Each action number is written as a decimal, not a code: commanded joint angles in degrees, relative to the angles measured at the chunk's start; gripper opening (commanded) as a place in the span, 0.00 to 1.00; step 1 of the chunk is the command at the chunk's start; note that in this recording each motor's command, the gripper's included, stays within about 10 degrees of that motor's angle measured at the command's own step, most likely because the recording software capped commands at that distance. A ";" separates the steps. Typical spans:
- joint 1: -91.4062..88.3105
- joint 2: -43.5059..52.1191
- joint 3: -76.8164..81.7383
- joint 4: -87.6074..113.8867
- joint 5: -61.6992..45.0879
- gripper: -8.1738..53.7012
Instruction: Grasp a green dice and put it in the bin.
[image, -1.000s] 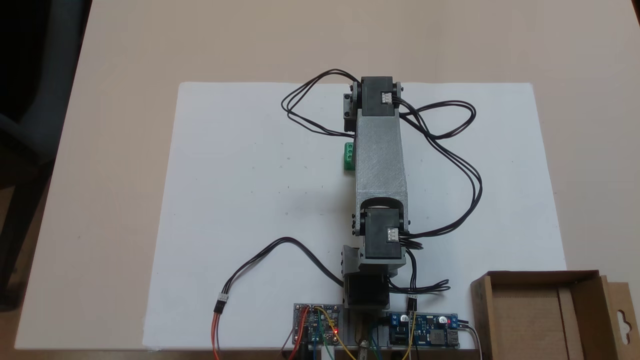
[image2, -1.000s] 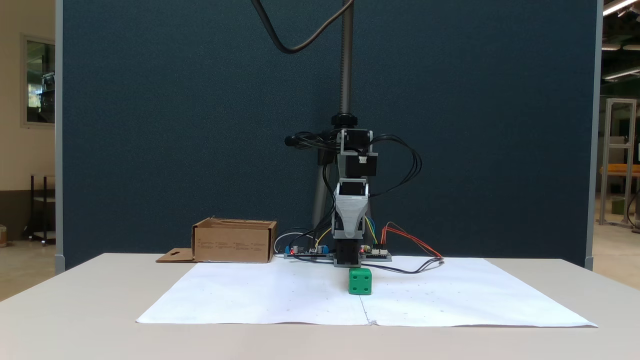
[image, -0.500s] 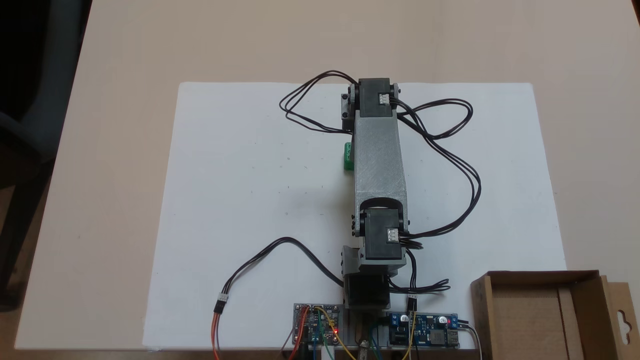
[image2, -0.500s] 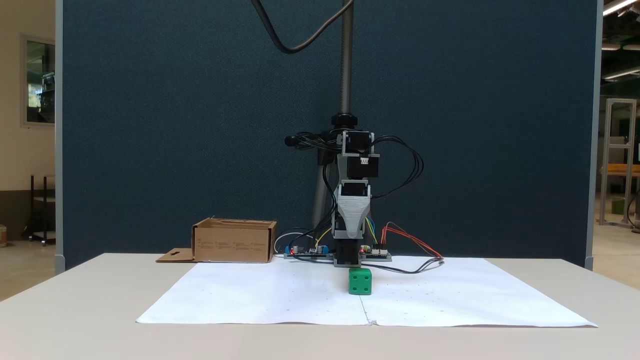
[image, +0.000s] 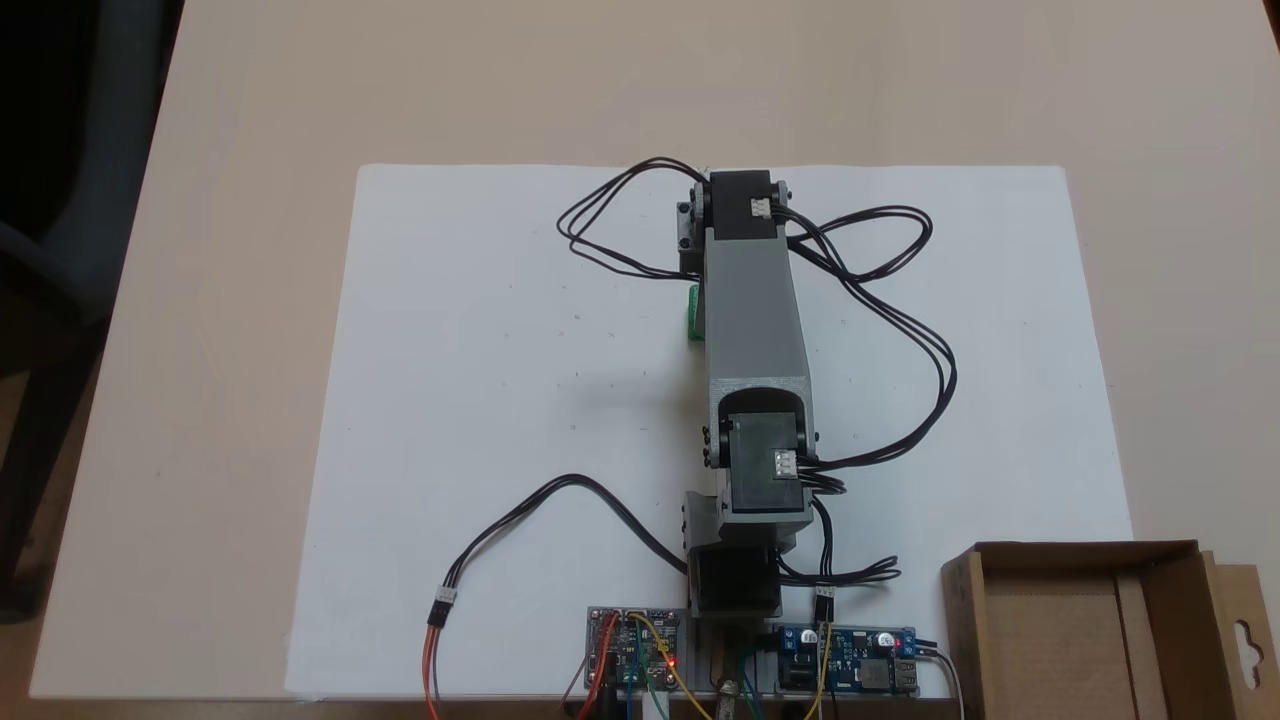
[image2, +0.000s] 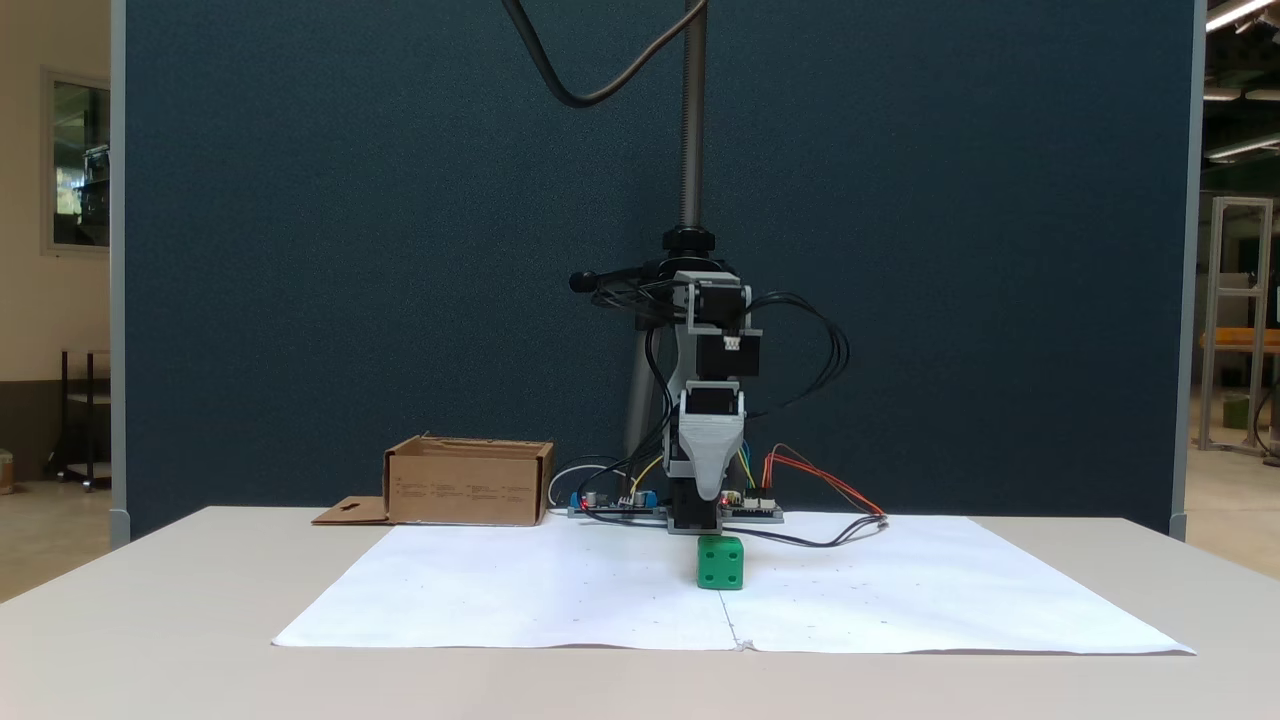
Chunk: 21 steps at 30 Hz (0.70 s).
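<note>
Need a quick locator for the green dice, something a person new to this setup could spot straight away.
Start from the white paper sheet on the beige table. Near the sheet's middle, in front of the arm, sits the green dice; from above it peeks out beside the arm's grey link. It is the one bright green cube, far smaller than the brown cardboard bin.

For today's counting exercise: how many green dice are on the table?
1. The small bright green cube-shaped dice sits on the white paper sheet, below the arm's pincer; nothing suggests others, though the arm hides some paper from above.

Bare white paper (image: 480, 330) surrounds the green dice (image2: 721, 562); black cables (image: 900, 300) loop beside the arm.
</note>
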 joint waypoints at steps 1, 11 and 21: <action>-1.32 0.35 -0.79 -0.97 2.37 0.83; -1.32 -2.81 2.72 -6.33 2.55 0.83; -1.41 -5.10 5.19 -11.07 2.81 0.81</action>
